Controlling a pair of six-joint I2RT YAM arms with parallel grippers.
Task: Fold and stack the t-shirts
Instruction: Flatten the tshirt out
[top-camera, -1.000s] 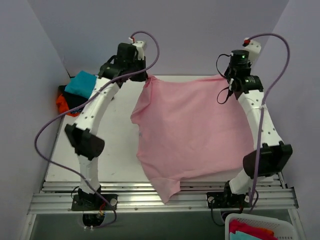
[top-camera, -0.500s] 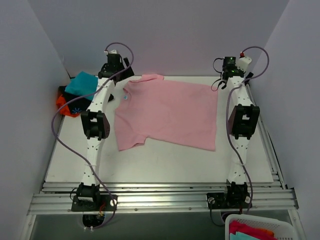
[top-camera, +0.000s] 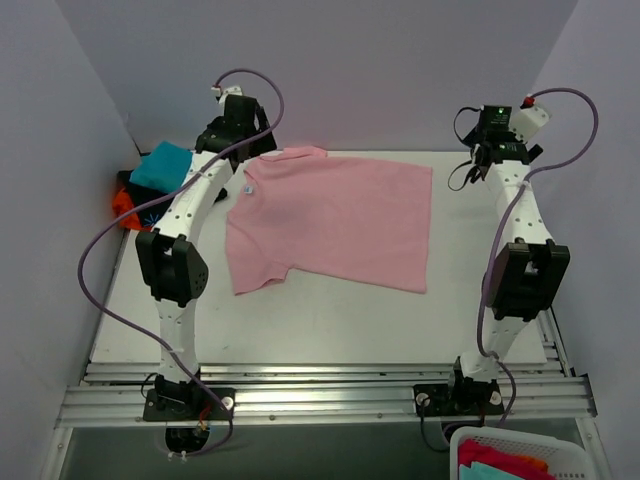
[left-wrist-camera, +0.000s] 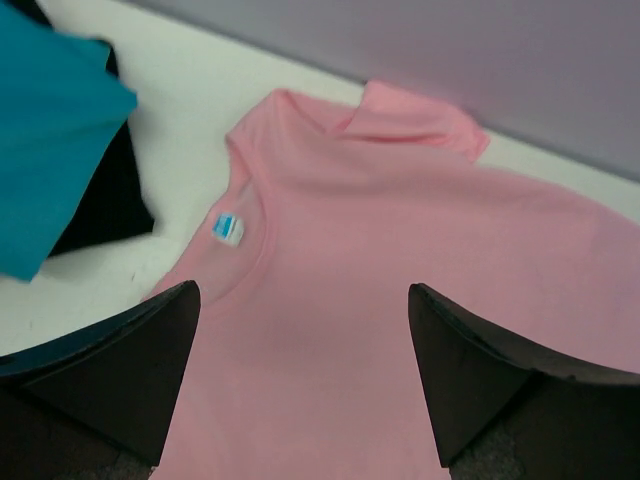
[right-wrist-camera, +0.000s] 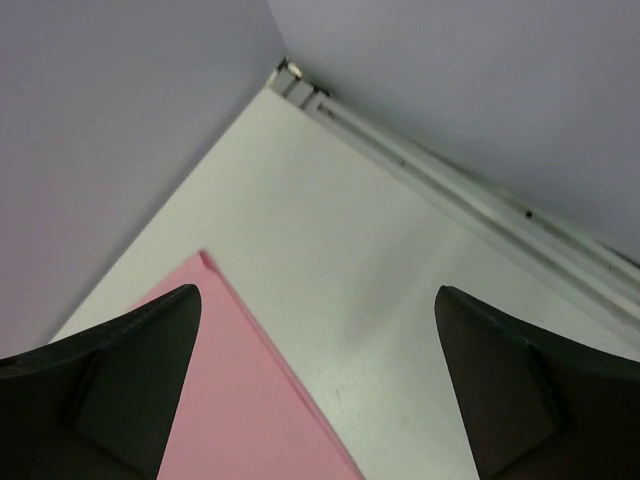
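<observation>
The light-pink t-shirt (top-camera: 335, 220) lies spread flat on the white table (top-camera: 300, 320), collar to the left and hem to the right. Its collar with a small label (left-wrist-camera: 230, 228) shows in the left wrist view. My left gripper (top-camera: 258, 150) (left-wrist-camera: 302, 290) hovers open over the collar end, nothing between its fingers. My right gripper (top-camera: 487, 152) (right-wrist-camera: 317, 292) is open above the far right corner of the table, just past the shirt's hem corner (right-wrist-camera: 235, 390). Other t-shirts sit piled at the far left: teal (top-camera: 163, 165) (left-wrist-camera: 50, 130), black (top-camera: 150, 205) and orange-red (top-camera: 122, 208).
A white basket (top-camera: 520, 455) holding red and teal cloth stands below the table's near right corner. Purple walls close in the back and both sides. A metal rail (right-wrist-camera: 480, 205) runs along the table's near edge.
Both grippers held the pink shirt up by its top edge, then laid it flat and let go. Both now stand open, and the arms have drawn slightly outward and up.
</observation>
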